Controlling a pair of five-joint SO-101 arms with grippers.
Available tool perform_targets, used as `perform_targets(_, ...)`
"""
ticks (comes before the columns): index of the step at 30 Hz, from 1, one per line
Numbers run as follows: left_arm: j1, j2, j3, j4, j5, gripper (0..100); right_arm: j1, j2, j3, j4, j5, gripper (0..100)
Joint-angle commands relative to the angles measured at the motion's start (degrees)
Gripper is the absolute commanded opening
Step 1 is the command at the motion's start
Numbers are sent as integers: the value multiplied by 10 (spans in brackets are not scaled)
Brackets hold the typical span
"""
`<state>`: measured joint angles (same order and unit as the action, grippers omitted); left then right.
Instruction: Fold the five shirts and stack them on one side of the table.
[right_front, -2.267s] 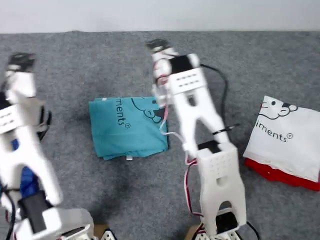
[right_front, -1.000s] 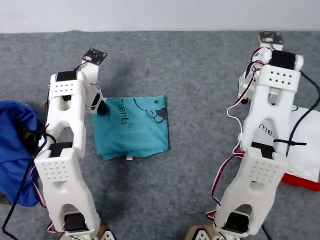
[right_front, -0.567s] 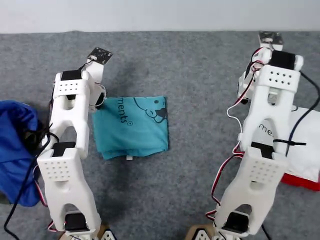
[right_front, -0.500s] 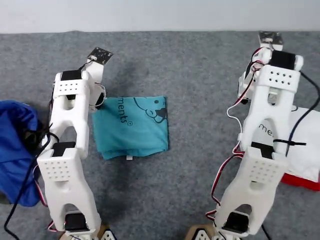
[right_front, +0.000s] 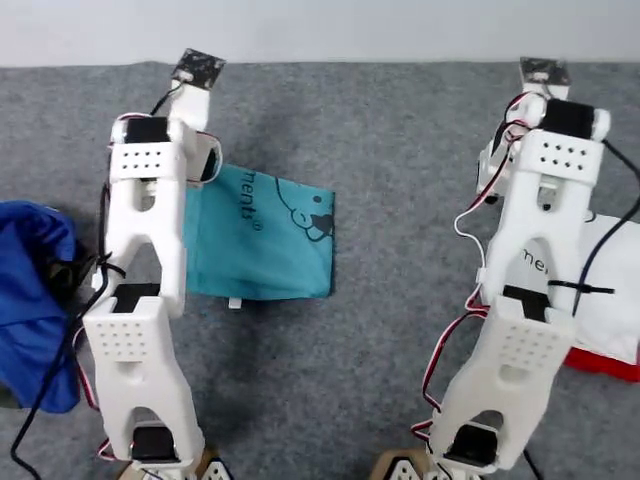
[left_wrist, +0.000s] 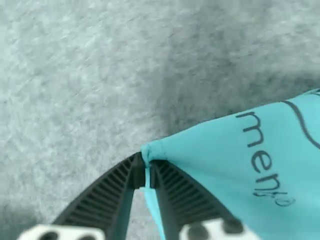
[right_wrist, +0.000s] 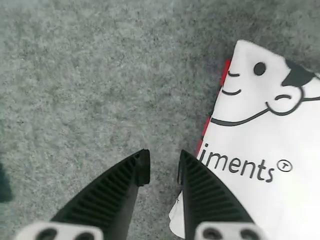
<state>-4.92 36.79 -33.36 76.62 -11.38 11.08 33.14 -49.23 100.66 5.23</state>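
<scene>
A folded teal shirt (right_front: 262, 240) lies left of the table's middle, its far left corner raised. My left gripper (right_front: 206, 165) is shut on that corner, and the left wrist view shows the gripper (left_wrist: 146, 169) pinching the teal shirt (left_wrist: 240, 160) by its tip above the grey mat. A folded white shirt (right_front: 608, 285) rests on a red shirt (right_front: 600, 362) at the right edge. My right gripper (right_wrist: 162, 167) hangs open over bare mat just beside the white shirt (right_wrist: 265, 145), with nothing between its fingers. A crumpled blue shirt (right_front: 30, 300) sits at the far left.
Grey felt mat (right_front: 400, 160) covers the table, with bare room between the two arms and along the far side. The right arm (right_front: 545, 200) stands over part of the white shirt. The left arm's base (right_front: 130, 360) is next to the blue shirt.
My left gripper has shut on the teal shirt's far left corner and pulled it up and away, dragging the shirt's near edge farther off. The right arm swung from the middle to the right, then stayed still.
</scene>
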Motion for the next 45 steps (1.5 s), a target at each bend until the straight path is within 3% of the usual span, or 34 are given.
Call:
perform_targets(1,19,-15,-22,-6,4,8,20,-50,-4,22,6,103)
perform_targets(4,20,-16,-27,9,1,38,26,-59,-4,22,6,104)
perform_targets(9,18,-19,-27,45,5,191,22,-73,-3,22,6,105)
perform_targets(16,-7,-21,-94,114,11,192,1,-74,-4,22,6,105)
perform_targets(22,-59,-20,-231,238,25,132,-110,-99,-1,23,6,105)
perform_targets(25,-101,-33,-244,241,26,57,-165,-100,7,24,4,105)
perform_targets(29,-157,-82,-194,241,22,15,-229,-104,54,24,2,105)
perform_targets(37,-214,-220,36,238,-40,13,-391,-48,100,21,-41,100)
perform_targets(45,-316,-276,87,237,-41,13,-501,65,63,-84,-37,100)
